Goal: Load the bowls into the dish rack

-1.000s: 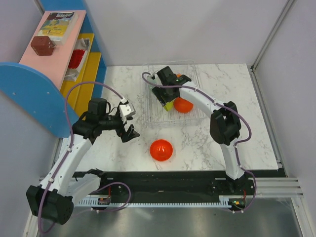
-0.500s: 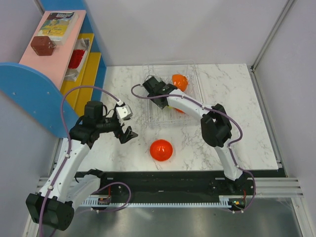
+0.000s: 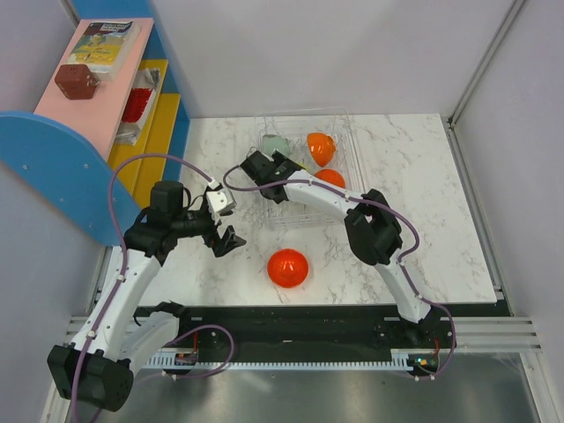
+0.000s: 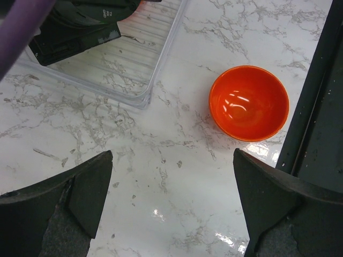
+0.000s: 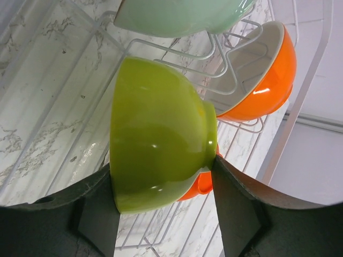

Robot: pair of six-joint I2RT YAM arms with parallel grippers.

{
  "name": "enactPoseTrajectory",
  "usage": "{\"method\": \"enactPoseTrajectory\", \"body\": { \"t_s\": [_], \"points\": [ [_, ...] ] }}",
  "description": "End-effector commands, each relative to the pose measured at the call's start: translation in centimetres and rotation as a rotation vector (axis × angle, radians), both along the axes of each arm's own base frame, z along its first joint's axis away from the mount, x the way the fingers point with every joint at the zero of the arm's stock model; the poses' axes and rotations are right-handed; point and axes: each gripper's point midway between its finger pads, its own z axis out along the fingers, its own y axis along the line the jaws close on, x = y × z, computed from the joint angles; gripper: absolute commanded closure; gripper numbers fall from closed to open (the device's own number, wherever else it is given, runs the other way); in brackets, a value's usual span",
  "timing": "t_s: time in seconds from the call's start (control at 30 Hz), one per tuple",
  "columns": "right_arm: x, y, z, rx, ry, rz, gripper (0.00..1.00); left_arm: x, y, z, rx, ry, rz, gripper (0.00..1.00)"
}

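Two fingers (image 5: 91, 214) of the right hand (image 5: 161, 171) press on opposite sides of a lime-green bowl (image 5: 155, 123). The hand is partly closed, gripping the bowl, which is tipped on its side with its foot toward the far end of the dish rack (image 3: 345, 130). It hangs over the rack's white wires, just in front of the other bowls there.

Three more bowls sit in the rack. A mint-green bowl (image 5: 182, 13) is propped above the lime one. An orange bowl with a pale inside (image 5: 262, 80) leans on edge against a wire divider. A second orange bowl (image 5: 201, 184) peeks out from behind the lime one; I cannot tell whether the two touch. From above, the mint bowl is at the rack's far left and the two orange ones to its right, with the right arm reaching in from the right across the near half.

The left hand (image 4: 171, 209) hovers over the marble worktop (image 4: 161, 139) with its fingers spread as wide as they go, holding nothing and touching nothing. Ahead of it a third orange bowl (image 4: 249, 103) stands upright on the worktop, apart from the rack's near corner and close to the worktop's front edge.

That makes five bowls: three orange, one mint, one lime. Four are in or over the rack and one is outside it. A blue and yellow shelf unit (image 3: 53, 167) stands at the worktop's left.
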Motion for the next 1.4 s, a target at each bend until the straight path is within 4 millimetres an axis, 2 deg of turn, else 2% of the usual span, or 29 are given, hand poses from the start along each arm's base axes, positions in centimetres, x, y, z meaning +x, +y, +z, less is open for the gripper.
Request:
{"method": "enactPoseTrajectory", "body": {
  "t_s": [0.0, 0.03, 0.2, 0.23, 0.33, 0.53, 0.83, 1.07, 1.37],
  "points": [
    [-0.7, 1.7, -1.1, -0.011, 0.032, 0.06, 0.44, 0.0, -0.4, 1.0, -0.034, -0.032, -0.022, 0.0],
    [-0.8, 1.8, -1.1, -0.011, 0.035, 0.066, 0.35, 0.0, -0.3, 0.9, -0.033, -0.032, -0.021, 0.0],
    [-1.5, 1.9, -1.8, -0.003, 0.073, 0.093, 0.16, 0.0, -0.3, 1.0, -0.034, -0.033, -0.021, 0.0],
    [-1.7, 2.1, -2.0, 0.003, 0.086, 0.104, 0.09, 0.1, -0.3, 1.0, -0.034, -0.034, -0.021, 0.0],
    [-2.1, 2.2, -2.6, 0.014, 0.112, 0.117, 0.03, 0.0, -0.3, 0.9, -0.034, -0.03, -0.02, 0.0],
    [-2.9, 2.7, -2.8, 0.049, 0.156, 0.151, 0.02, 0.0, -0.2, 1.1, -0.036, -0.036, -0.02, 0.0],
    [-4.3, 3.1, -2.1, 0.155, 0.232, 0.211, 0.02, 0.0, -0.2, 1.0, -0.035, -0.035, -0.019, 0.0],
    [-3.4, 2.4, -0.9, 0.298, 0.271, 0.211, 0.02, 0.0, -0.1, 1.2, -0.038, -0.033, -0.015, 0.0],
    [-3.5, 3.5, -0.5, 0.49, 0.39, 0.277, 0.02, 0.1, 0.0, 1.1, -0.04, -0.029, -0.011, 0.0]
  ]
}}
